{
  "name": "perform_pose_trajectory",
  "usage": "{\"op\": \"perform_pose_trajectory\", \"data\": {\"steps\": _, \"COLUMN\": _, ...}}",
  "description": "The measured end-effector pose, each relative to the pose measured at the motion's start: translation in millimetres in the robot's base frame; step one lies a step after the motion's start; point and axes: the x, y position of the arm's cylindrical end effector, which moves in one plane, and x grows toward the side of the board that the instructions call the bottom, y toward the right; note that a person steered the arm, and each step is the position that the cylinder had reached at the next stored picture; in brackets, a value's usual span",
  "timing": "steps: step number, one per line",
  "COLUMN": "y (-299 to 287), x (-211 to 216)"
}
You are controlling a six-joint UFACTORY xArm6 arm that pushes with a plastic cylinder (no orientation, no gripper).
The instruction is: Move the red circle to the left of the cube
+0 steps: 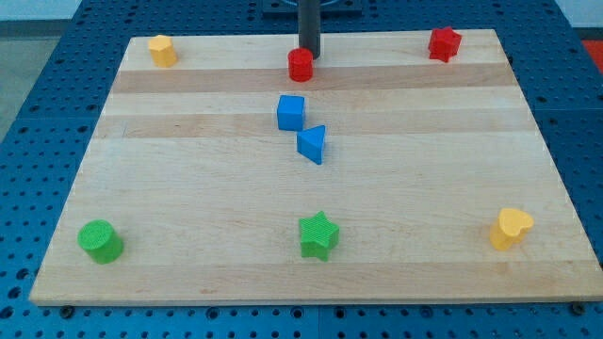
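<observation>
Sitting right behind the red circle (300, 64) at the far edge of the board, just to its right; pretty much touching

Looking at my tip (309, 55): bare rod, nothing to open or close, nothing held, just resting against the far-right side of the red circle; blue cube (291, 112) lies nearer and a hair left of the circle, blue triangle (313, 144) just beyond it on the near-right; so the target spot is left of the cube, meaning a push toward near-left, probably fine from this side; round shape, no long axis to worry about; no containers anywhere on the wooden board (188, 188); other blocks sit well apart at the corners and near edge.
</observation>
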Motion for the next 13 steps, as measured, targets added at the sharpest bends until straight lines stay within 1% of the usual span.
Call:
{"op": "perform_pose_trajectory", "data": {"steps": 1, "y": -5.8, "x": 16.8}}
{"op": "perform_pose_trajectory", "data": {"steps": 2, "y": -30.3, "x": 17.4}}
{"op": "perform_pose_trajectory", "data": {"steps": 3, "y": -52.5, "x": 27.4}}
{"op": "perform_pose_trajectory", "data": {"steps": 5, "y": -68.9, "x": 68.5}}
{"op": "perform_pose_trajectory", "data": {"steps": 8, "y": -72.6, "x": 134.2}}
{"op": "perform_pose_trajectory", "data": {"steps": 10, "y": -71.3, "x": 148.9}}
{"op": "perform_pose_trajectory", "data": {"steps": 11, "y": -70.1, "x": 150.0}}
{"op": "perform_pose_trajectory", "data": {"steps": 12, "y": -70.0, "x": 127.0}}
{"op": "perform_pose_trajectory", "data": {"steps": 13, "y": -60.2, "x": 79.8}}
